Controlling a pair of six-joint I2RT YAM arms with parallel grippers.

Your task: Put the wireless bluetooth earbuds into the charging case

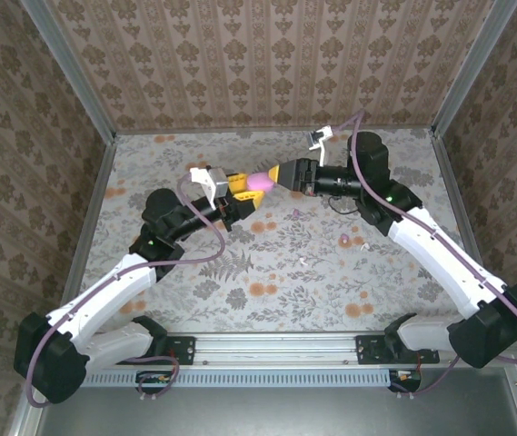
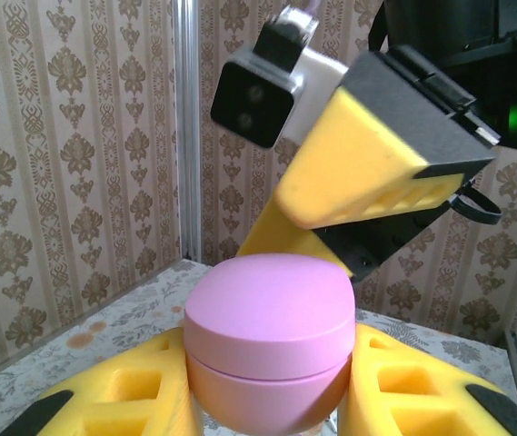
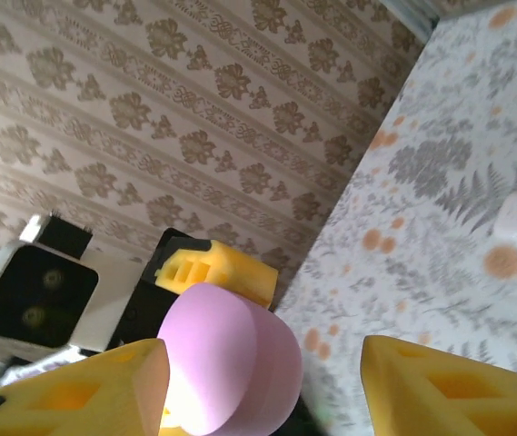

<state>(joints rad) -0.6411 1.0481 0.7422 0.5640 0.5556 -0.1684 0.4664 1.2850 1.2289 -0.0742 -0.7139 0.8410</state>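
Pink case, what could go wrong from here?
The left jaws pinch only the lower half of the closed pink case, off the table; a push from the open right jaws could twist it loose and drop it. The two arms' yellow fingers stand very close and may collide.

Lighting was bright, even and diffuse, casting only faint shadows on the tabletop (image 1: 285, 291). The right wrist view looked soft and blurred; the overhead view stayed sharp.

blocked: charging case (image 1: 260, 182) raised mid-table | free: table (image 1: 267, 300) centre front
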